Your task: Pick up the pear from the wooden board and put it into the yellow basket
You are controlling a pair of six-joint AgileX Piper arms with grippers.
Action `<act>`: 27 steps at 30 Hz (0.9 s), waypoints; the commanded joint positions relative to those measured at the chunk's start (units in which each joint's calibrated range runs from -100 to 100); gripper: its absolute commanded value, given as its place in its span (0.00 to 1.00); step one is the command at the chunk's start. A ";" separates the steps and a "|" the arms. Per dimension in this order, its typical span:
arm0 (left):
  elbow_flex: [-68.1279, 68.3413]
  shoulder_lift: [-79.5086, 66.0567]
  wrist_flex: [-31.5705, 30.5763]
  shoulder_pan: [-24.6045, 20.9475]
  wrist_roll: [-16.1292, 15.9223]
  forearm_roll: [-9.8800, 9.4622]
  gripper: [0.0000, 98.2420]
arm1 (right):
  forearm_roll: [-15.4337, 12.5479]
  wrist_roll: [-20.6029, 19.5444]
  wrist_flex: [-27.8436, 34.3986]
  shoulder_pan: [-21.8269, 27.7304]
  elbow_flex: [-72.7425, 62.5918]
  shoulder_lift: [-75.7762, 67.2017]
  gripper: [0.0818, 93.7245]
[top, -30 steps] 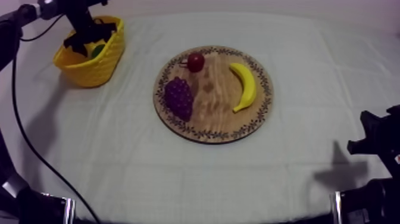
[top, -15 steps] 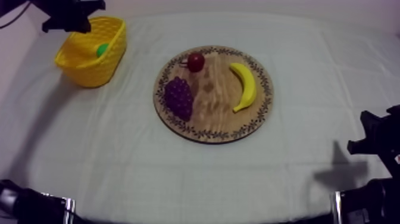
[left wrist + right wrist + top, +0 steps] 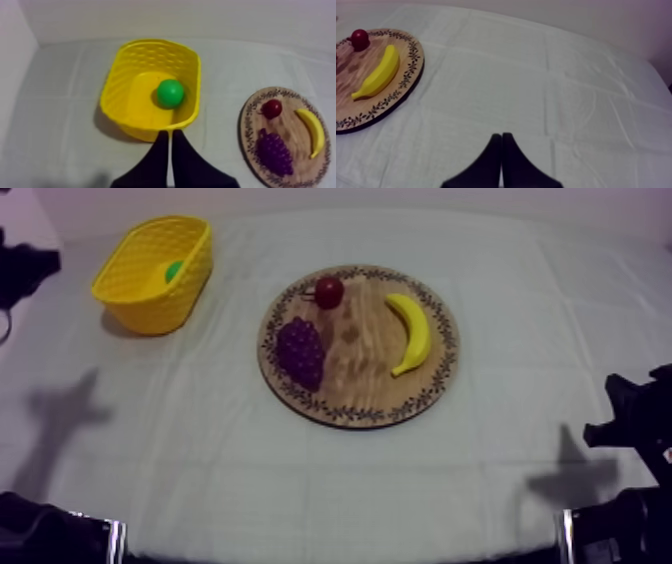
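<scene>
Left gripper (image 3: 167, 134): fingers pressed together in a narrow wedge, nothing held. It is clear of the basket (image 3: 112, 95), on the side away from the board (image 3: 252, 125). The pear (image 3: 170, 93) lies on the basket floor, apart from the gripper. Right gripper (image 3: 501, 136): also closed and empty, over bare cloth toward the right edge of the surface (image 3: 250, 478).

Progress, as I judge it: the pear is off the board and in the basket, so the task looks done. At most the left arm needs parking.

On the board: grapes (image 3: 300, 353), small red fruit (image 3: 329, 291), banana (image 3: 412, 333).

Room: the basket sits near the far left corner, with little margin beyond it. There is wide bare cloth between basket and board, along the near edge, and right of the board. Either arm can pull back without crossing fruit.
</scene>
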 commanded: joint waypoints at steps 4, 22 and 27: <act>26.98 -36.27 -2.07 -1.94 -4.65 0.13 0.00 | -0.01 -0.02 -0.01 0.01 0.04 -0.02 0.00; 46.88 -49.38 -11.49 -2.95 5.99 -0.17 0.00 | -0.01 -0.03 -0.01 0.01 0.04 -0.02 0.00; 47.28 -49.40 -12.58 -2.98 8.01 -0.19 0.00 | -0.01 -0.01 -0.01 0.01 0.04 -0.02 0.00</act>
